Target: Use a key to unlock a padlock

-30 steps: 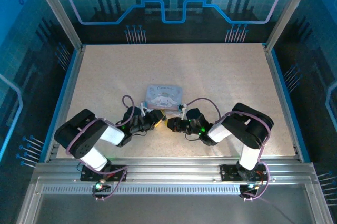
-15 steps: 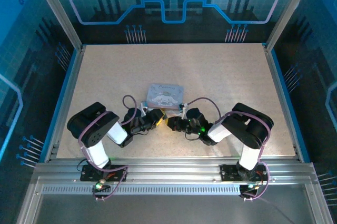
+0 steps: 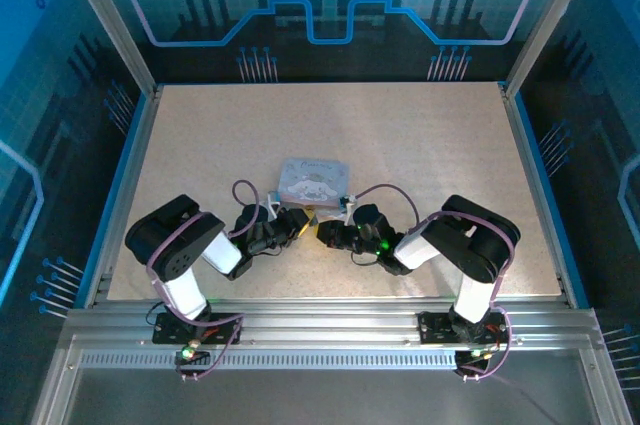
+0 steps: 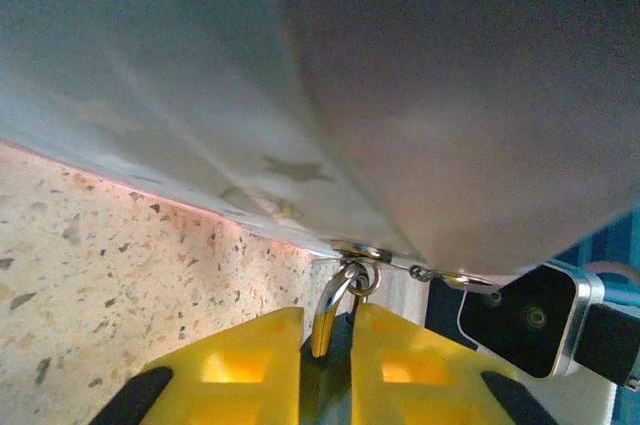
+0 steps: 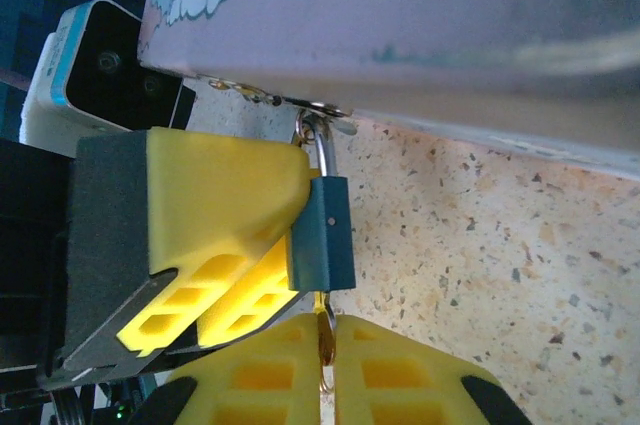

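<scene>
The small blue padlock point(image 5: 325, 235) hangs by its silver shackle point(image 4: 332, 307) from a ring on the hasp of the pale cartoon tin point(image 3: 313, 182). My left gripper point(image 4: 328, 320) is closing on the padlock, its yellow fingers point(image 5: 220, 195) around the body from the side. The thin brassy key point(image 5: 323, 333) points up into the padlock's underside. My right gripper point(image 5: 325, 323) is shut on the key's head. In the top view the two grippers meet nose to nose, left point(image 3: 297, 224) and right point(image 3: 327, 234), just in front of the tin.
The tin's side wall point(image 4: 300, 95) looms close above the left fingers. Speckled tabletop point(image 5: 500, 245) lies open to the right of the padlock. Blue frame rails point(image 3: 130, 165) bound the table on both sides.
The left arm's elbow has swung rightward and the left jaws are closing onto the padlock. The right arm has stayed nearly still, holding the key.
</scene>
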`<state>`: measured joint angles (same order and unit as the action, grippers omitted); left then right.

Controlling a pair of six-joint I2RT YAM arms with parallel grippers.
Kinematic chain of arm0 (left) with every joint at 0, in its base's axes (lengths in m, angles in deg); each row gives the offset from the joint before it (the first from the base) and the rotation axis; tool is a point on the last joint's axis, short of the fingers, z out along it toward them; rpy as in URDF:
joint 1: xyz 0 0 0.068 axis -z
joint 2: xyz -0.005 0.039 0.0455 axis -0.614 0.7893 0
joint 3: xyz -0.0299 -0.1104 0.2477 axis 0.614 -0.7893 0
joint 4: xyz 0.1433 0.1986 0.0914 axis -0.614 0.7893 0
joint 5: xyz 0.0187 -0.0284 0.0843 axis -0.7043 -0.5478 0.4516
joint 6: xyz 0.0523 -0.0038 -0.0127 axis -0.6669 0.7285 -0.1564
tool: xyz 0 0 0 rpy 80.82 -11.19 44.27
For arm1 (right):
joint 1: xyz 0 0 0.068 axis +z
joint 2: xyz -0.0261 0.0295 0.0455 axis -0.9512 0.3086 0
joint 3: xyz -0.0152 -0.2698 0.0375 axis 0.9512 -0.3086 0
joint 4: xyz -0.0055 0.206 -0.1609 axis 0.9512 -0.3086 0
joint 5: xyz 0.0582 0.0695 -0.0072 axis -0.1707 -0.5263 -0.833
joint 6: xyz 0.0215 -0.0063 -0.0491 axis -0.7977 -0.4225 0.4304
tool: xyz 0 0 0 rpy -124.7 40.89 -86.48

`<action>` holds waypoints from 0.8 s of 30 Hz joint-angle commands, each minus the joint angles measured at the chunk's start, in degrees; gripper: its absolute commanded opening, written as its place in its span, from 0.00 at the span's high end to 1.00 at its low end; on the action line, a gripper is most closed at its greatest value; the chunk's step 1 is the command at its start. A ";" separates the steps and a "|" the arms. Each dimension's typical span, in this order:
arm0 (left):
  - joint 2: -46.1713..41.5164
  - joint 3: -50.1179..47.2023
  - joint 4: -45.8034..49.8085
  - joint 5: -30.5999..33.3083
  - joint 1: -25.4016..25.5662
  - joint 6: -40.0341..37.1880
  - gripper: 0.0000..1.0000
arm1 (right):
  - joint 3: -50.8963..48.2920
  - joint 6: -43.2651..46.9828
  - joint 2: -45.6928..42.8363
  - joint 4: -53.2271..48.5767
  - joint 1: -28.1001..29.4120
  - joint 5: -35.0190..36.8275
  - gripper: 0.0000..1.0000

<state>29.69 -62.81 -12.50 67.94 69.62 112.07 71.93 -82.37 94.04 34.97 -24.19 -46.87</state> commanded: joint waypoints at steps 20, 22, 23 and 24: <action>-19.34 3.74 27.67 -0.57 2.10 -3.47 0.89 | -0.88 13.73 -17.37 -19.95 -0.99 0.85 0.49; -20.94 4.26 30.64 -0.25 2.15 -3.99 0.89 | -0.33 17.43 -20.38 -24.56 -1.00 2.14 0.45; -21.57 4.41 31.39 -0.16 2.11 -3.96 0.89 | -0.09 19.11 -21.82 -26.53 -1.01 2.72 0.44; -22.03 4.49 32.10 -0.08 2.10 -3.86 0.89 | 0.10 21.22 -23.40 -28.42 -0.99 3.63 0.42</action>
<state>10.21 -60.38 15.45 67.85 71.44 110.15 71.10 -68.60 73.98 15.30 -24.67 -46.20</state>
